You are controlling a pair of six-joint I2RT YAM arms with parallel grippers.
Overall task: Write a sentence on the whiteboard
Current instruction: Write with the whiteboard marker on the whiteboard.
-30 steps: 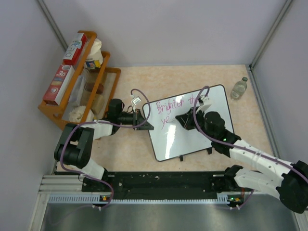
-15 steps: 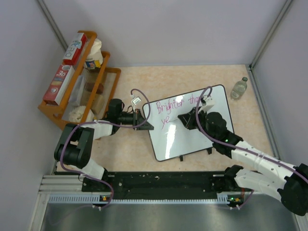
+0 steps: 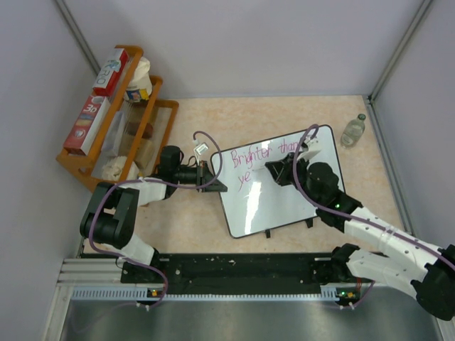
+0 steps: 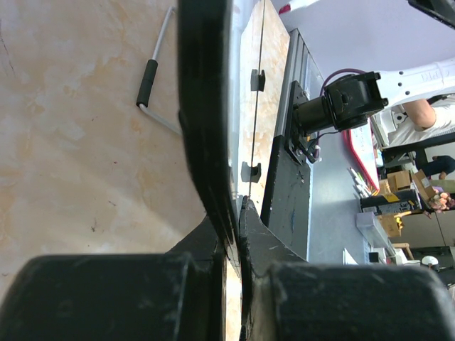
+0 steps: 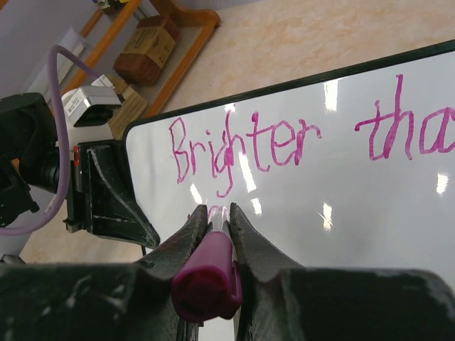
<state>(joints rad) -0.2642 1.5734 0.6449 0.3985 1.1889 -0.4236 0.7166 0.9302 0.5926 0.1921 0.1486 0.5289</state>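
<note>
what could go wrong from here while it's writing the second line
1. The left jaws pinch only the left edge of the whiteboard. Pressure from the marker in the right jaws might pivot or slide the board and skew the letters.
2. The right arm reaches over the board close to the sentence. A low wrist or its cable could smear the pink ink.

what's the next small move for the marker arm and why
Probably bring the pink marker in the right tool down just right of "ye" and start the next letter: the second line on the whiteboard stops there, and the left tool clamps the board's edge.
</note>
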